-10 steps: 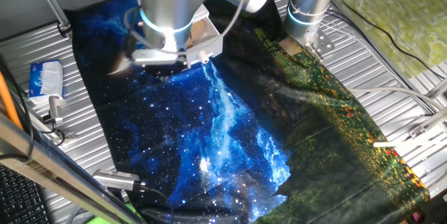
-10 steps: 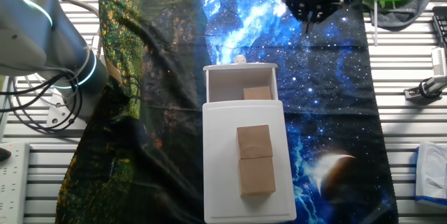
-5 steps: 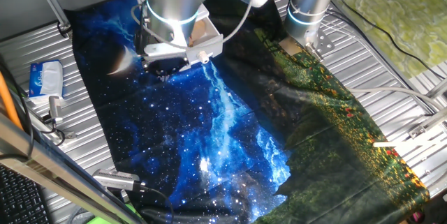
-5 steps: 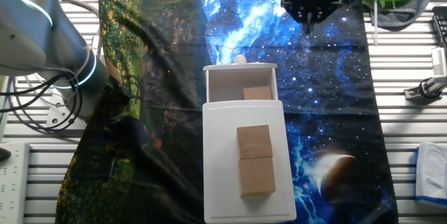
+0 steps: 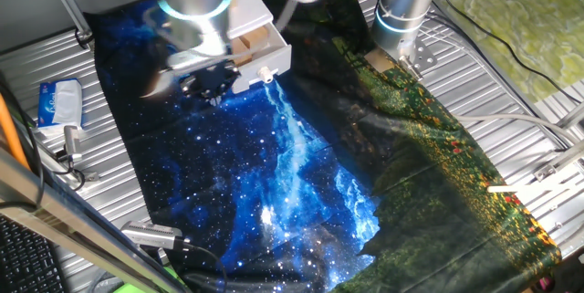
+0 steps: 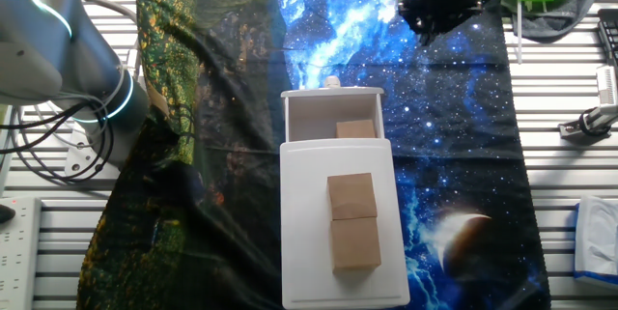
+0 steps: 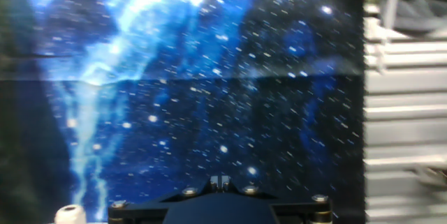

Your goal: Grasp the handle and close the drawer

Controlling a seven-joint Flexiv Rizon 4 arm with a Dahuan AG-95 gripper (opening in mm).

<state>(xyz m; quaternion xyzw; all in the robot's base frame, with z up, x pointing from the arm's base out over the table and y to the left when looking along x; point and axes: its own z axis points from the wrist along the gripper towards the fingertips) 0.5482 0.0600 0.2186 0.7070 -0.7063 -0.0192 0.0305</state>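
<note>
From the other fixed view I see the hand (image 6: 439, 13) hanging above the starry blue cloth (image 6: 454, 136) on the desk (image 6: 565, 180), off to one side of the drawer (image 6: 332, 117) and well apart from it. The drawer stands pulled out of the white mini cabinet (image 6: 338, 223), its white inner walls showing and a tan block (image 6: 355, 128) lying inside. The handle (image 6: 331, 82), a small white knob, sticks out from the middle of the drawer front, and nothing touches it. Two more tan blocks (image 6: 351, 218) sit on the cabinet's top, one just behind the other.

In one fixed view the hand (image 5: 212, 83) is dark and motion-blurred beside the drawer (image 5: 260, 51), with the knob (image 5: 266, 74) showing at the front edge. The fingers are pressed together.

The hand view looks down on blurred blue cloth (image 7: 209, 91) with the hand's black base along the bottom edge. The knob (image 7: 70, 215) peeks in at the lower left corner. Metal slats of the desk (image 7: 405, 112) run down the right side
</note>
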